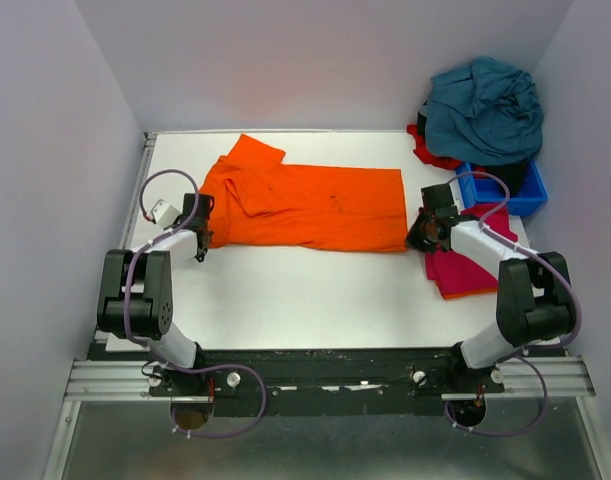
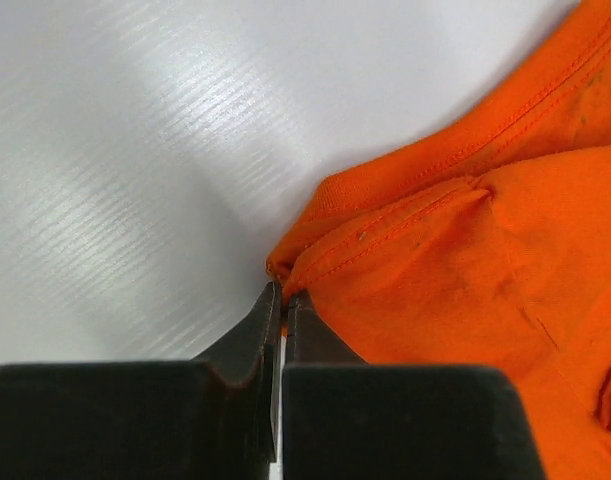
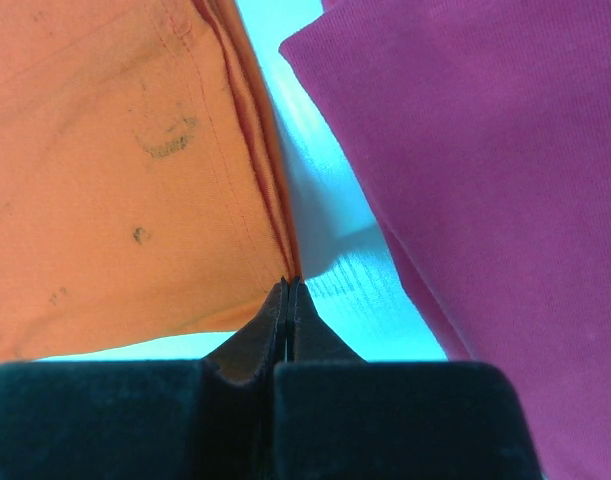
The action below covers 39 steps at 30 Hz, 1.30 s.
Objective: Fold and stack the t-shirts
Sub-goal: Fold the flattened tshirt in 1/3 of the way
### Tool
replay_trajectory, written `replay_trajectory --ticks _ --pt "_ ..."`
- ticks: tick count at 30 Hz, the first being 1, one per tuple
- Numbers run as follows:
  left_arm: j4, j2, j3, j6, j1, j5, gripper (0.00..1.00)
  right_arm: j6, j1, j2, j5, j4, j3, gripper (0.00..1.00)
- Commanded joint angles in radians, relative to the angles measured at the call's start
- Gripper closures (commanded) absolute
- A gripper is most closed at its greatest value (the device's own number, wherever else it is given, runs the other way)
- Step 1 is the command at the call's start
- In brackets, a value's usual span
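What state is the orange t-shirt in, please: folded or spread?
Partly folded: the orange t-shirt is a long band, one sleeve out, layers doubled at one corner.

Orange t-shirt point(image 1: 315, 205) shows dark specks; magenta t-shirt point(image 1: 463, 272), teal t-shirt point(image 1: 485, 110), possibly red t-shirt point(image 1: 430, 152).

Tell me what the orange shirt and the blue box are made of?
The orange shirt looks like soft, matte, cotton-like cloth: it wrinkles and has stitched seams. The blue box looks like hard, smooth plastic, with stiff straight walls.
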Motion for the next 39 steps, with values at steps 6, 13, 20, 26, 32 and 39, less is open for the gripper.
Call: replay_trajectory --ticks 6,13,20,26,32,39 --pt "0.056 -0.107 -0.034 0.095 0.066 0.026 1.0 -0.025 -0.014 -0.062 0.043 -0.063 0.026 0.99" --pt "0.023 -0.183 -0.056 0.106 0.076 -0.005 1.0 -0.034 -0.025 -0.051 0.047 -0.09 0.013 0.99" --pt "-0.006 -0.221 -0.068 0.087 0.092 -0.01 1.0 -0.032 -0.029 -0.051 0.031 -0.092 0.024 0.99" --pt "-0.073 -0.195 0.004 0.084 0.148 0.01 1.0 -0.039 -0.069 -0.085 0.024 -0.113 0.052 0.99" --pt "-0.018 -0.187 -0.085 0.087 0.145 0.122 0.67 -0.037 -0.069 -0.068 -0.048 -0.075 -0.01 0.99" --pt "0.036 -0.359 -0.188 0.076 0.147 0.19 0.56 -0.042 -0.069 -0.073 -0.065 -0.061 -0.025 0.99"
